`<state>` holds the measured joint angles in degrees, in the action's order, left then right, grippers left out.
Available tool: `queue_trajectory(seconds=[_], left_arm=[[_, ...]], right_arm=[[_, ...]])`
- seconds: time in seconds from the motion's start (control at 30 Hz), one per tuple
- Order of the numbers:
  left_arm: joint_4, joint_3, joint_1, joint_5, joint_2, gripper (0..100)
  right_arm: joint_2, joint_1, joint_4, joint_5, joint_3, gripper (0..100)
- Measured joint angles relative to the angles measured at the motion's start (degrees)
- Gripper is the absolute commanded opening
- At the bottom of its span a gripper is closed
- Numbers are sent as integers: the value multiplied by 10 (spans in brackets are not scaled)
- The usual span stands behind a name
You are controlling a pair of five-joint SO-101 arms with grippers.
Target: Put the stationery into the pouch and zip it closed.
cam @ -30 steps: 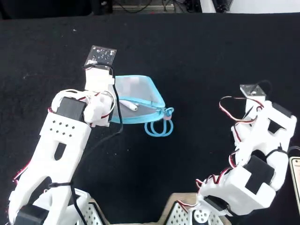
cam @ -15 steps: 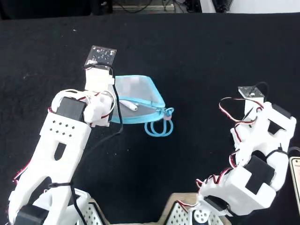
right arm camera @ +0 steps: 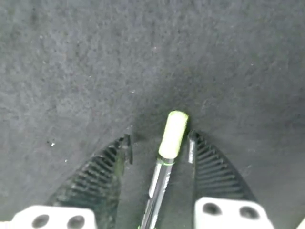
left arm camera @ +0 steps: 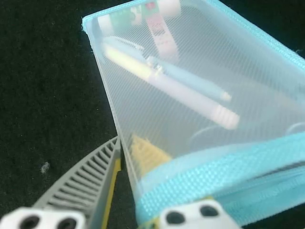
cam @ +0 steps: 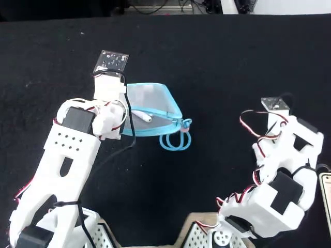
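Teal pouch [cam: 152, 111] is clamped at a corner by the left gripper [left arm camera: 127, 143] while, well apart from it, a pen [right arm camera: 172, 129] is straddled by the half-open right gripper [right arm camera: 159, 138]: closure is probably needed next.

High overview, two close wrist views

A black tabletop [cam: 232, 62] (cables [cam: 155, 7] behind it).
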<state>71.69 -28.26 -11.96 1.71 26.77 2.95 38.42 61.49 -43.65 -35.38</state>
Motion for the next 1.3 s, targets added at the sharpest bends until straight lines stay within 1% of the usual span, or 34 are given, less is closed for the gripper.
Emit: queue_trajectory(seconds=[0.1, 0.23, 0.33, 0.6, 0.87, 0.9, 0.97, 1.07, 1.1, 1.13, 1.17, 1.23, 1.3], left_arm=[[0, 0, 0, 0, 0, 30], [0, 0, 0, 0, 0, 30], [0, 0, 0, 0, 0, 30], [0, 0, 0, 0, 0, 30], [0, 0, 0, 0, 0, 30], [0, 0, 0, 0, 0, 30], [0, 0, 0, 0, 0, 30], [0, 0, 0, 0, 0, 30], [0, 0, 0, 0, 0, 30], [0, 0, 0, 0, 0, 30], [0, 0, 0, 0, 0, 30], [0, 0, 0, 0, 0, 30], [0, 0, 0, 0, 0, 30]], right_arm=[[0, 0, 0, -1, 0, 187], [0, 0, 1, -42, 0, 187], [0, 1, 2, -57, 0, 187], [0, 21, -39, -62, -1, 187], [12, 22, -48, -62, 0, 187], [16, 22, -48, -52, 2, 187], [24, 22, -48, -26, 10, 157], [37, 22, -24, -6, 33, 18], [42, 25, -11, -4, 44, 8], [47, 25, 4, -4, 55, 29], [51, 25, 18, -2, 62, 29], [55, 23, 48, 0, 81, 8], [55, 24, 73, 0, 105, 11]])
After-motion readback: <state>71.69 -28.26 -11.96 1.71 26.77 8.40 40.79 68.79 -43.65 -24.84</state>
